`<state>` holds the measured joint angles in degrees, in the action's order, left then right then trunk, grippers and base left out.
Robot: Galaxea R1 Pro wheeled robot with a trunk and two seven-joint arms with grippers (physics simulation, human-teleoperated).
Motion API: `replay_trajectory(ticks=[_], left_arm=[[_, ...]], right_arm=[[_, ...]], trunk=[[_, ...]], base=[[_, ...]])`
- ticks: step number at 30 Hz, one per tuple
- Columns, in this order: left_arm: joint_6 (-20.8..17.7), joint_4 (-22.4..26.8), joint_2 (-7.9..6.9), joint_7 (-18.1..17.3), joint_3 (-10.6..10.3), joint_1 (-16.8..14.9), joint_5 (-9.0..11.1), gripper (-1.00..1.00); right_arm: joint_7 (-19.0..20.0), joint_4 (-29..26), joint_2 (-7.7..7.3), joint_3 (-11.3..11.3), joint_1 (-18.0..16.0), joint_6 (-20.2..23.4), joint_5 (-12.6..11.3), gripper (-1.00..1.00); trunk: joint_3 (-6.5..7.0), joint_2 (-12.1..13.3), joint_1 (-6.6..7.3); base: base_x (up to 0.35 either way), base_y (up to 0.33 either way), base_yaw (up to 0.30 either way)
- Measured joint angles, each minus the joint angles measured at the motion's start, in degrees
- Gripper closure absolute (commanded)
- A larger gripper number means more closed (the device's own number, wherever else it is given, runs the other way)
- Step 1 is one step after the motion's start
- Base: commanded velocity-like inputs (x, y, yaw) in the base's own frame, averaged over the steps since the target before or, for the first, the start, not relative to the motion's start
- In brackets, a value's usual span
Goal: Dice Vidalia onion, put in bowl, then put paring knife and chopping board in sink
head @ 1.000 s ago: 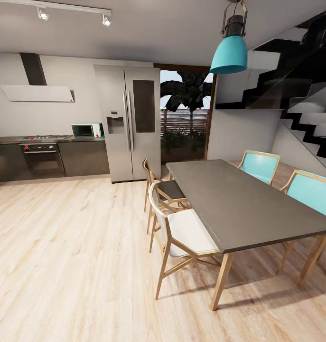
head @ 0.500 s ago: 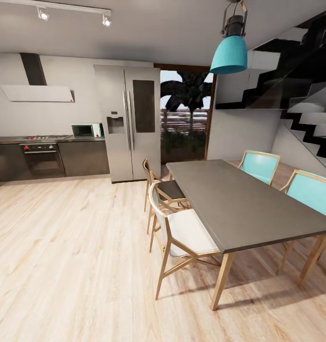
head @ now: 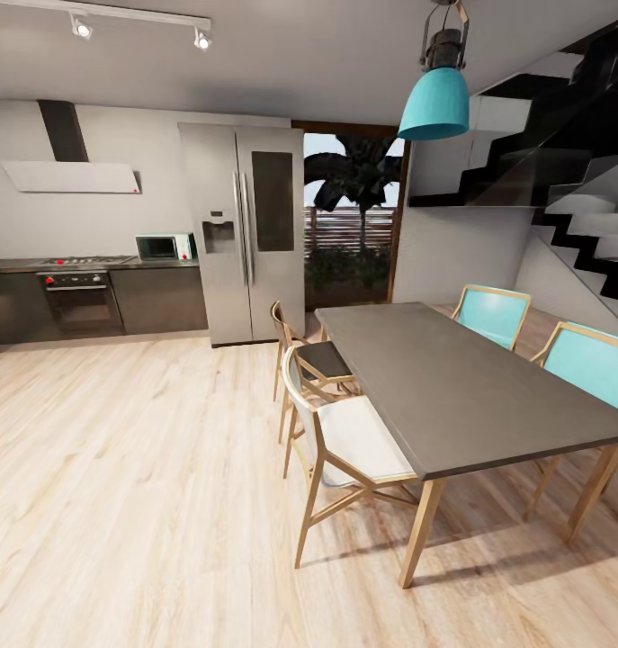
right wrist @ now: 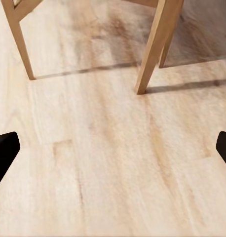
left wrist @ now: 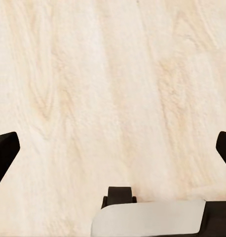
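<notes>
Two claws, left claw and right claw, gape wide and empty over wooden floor, the far-left worktop distant; the onion, likely firm and slick, wants gripping around its middle.

Distant grey countertop above dark cabinets

A dark dining table with wooden chairs stands on pale plank floor, a steel fridge beyond.
</notes>
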<state>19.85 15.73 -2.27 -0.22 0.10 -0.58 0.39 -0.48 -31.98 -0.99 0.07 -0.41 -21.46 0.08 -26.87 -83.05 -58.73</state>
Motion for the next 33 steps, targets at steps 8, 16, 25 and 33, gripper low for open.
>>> replay_trajectory(ticks=[8,16,25,33], left_arm=[[0.0,-0.2,-0.02,0.0,0.1,0.0,0.1,-1.0],[0.0,-0.3,-0.02,0.1,0.1,0.0,0.2,-1.0],[0.0,-0.3,-0.02,0.1,0.3,0.0,0.2,-1.0],[0.0,-0.3,0.01,0.1,0.3,0.0,0.2,-1.0]], right_arm=[[-0.1,0.0,0.02,-0.1,0.0,-0.1,-0.2,-1.0],[-0.2,0.1,0.03,-0.1,-0.1,-0.1,-0.2,-1.0],[-0.2,0.1,0.03,-0.1,-0.1,-0.1,-0.2,-1.0],[-0.2,0.1,0.03,-0.1,0.0,-0.1,-0.2,-1.0]], trunk=[[0.0,0.0,0.0],[0.0,0.0,0.0],[0.0,0.0,0.03],[0.0,0.0,0.02]], base=[[0.0,0.0,0.08],[0.021,-0.006,0.235],[0.213,0.027,0.246],[0.221,0.192,0.246]])
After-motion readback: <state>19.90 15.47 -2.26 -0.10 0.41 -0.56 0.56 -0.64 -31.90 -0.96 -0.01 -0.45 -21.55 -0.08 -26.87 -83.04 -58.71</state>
